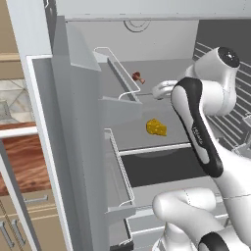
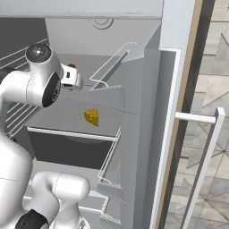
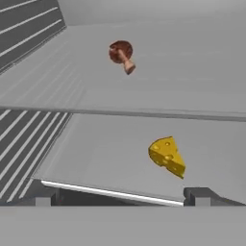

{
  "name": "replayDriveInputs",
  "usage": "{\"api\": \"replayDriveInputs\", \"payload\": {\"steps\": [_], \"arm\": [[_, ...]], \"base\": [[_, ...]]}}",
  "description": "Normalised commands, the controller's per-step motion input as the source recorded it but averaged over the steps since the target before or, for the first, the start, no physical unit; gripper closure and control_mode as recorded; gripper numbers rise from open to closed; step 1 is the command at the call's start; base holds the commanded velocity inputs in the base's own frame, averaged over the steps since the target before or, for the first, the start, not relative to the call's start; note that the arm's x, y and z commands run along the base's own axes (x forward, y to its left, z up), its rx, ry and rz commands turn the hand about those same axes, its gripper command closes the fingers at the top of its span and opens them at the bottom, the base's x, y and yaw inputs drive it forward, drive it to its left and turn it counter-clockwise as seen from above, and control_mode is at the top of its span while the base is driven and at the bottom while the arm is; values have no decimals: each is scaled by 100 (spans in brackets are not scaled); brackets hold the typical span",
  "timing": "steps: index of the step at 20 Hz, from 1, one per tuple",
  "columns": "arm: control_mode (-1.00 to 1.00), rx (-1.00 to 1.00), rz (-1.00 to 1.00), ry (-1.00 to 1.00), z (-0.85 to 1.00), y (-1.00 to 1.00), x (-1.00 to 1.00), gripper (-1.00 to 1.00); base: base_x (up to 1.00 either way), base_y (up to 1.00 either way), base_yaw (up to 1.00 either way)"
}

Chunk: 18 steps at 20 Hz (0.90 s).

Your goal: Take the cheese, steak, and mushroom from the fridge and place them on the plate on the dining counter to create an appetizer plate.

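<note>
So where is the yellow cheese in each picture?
Left base view: the cheese sits mid-frame on a grey fridge shelf.
Right base view: left of centre, same shelf.
Hand view: lower right, near the shelf's front edge.
Shared landmark: the mushroom, on the shelf farther back.

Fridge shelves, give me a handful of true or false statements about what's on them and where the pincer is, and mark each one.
1. The cheese lies on a lower shelf than the mushroom. True.
2. The mushroom stands upright on its stem. False: it lies tipped on its side, stem pointing outward.
3. The pincer is shut on the cheese. False: its fingertips stand wide apart and nothing is between them, short of the cheese.
4. The fridge door stands open. True.
5. The cheese touches the mushroom. False: they lie apart on separate shelves.
</note>
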Motion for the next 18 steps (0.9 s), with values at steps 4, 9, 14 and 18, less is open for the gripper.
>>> {"api": "replayDriveInputs", "payload": {"steps": [4, 9, 14, 18], "arm": [[-100, 1, 0, -2, 10, 23, 64, -100], [-100, -6, 0, -2, 9, 29, 42, -100], [-100, -7, 0, 0, 3, 10, 39, -100], [-100, -5, 0, 0, 0, 0, 32, -100]], "base": [[0, 0, 0], [0, 0, 0], [0, 0, 0], [0, 0, 0]]}}
